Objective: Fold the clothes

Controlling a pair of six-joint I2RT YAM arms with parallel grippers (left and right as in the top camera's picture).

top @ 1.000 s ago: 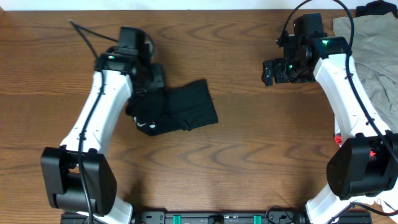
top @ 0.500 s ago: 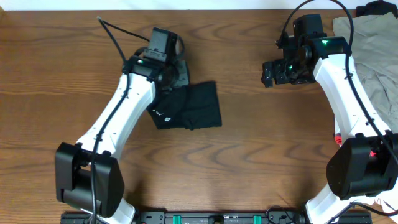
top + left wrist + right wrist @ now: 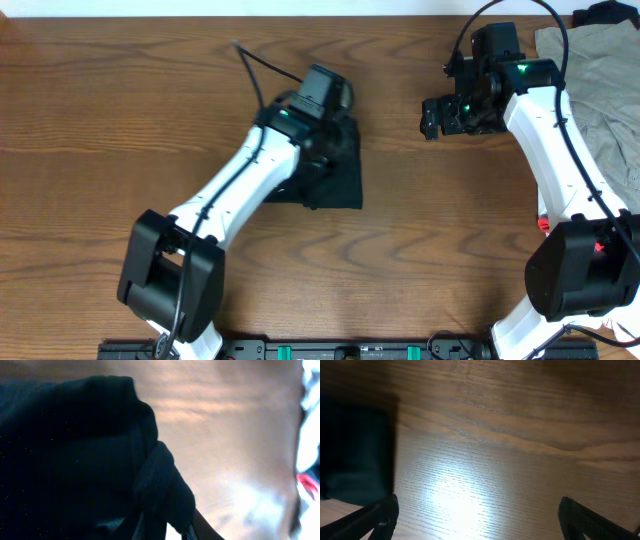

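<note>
Clothes (image 3: 338, 182) in this scene are a single black garment, gathered into a compact dark block, and every place below is given from it.

The table (image 3: 100, 150) is the largest thing. It is brown wood grain, carries the clothes a little left of its middle, and runs out on all sides of them.

The left arm (image 3: 240, 190), white with black joints, rises from below and left of the clothes. It lies slantwise across their left half and covers it. The right arm (image 3: 560, 140) stands well to the right of the clothes and bends back toward them.

A beige-khaki garment (image 3: 600, 75) lies crumpled far right of the clothes and higher, at the table's corner. A scrap of dark cloth (image 3: 600, 12) sits just above it.

The left gripper (image 3: 338, 125) is over the upper edge of the clothes. Its wrist view shows bunched black fabric filling the left side, close against the fingers. Whether the pincer is spread or pinching the cloth cannot be told.

The right gripper (image 3: 432, 115) hangs to the right of the clothes and slightly higher, apart from them. Its pincer is spread wide, with bare wood between the two fingertips (image 3: 375, 515).

Smallest is a red item (image 3: 543, 225), far right of the clothes and lower, beside the right arm.
</note>
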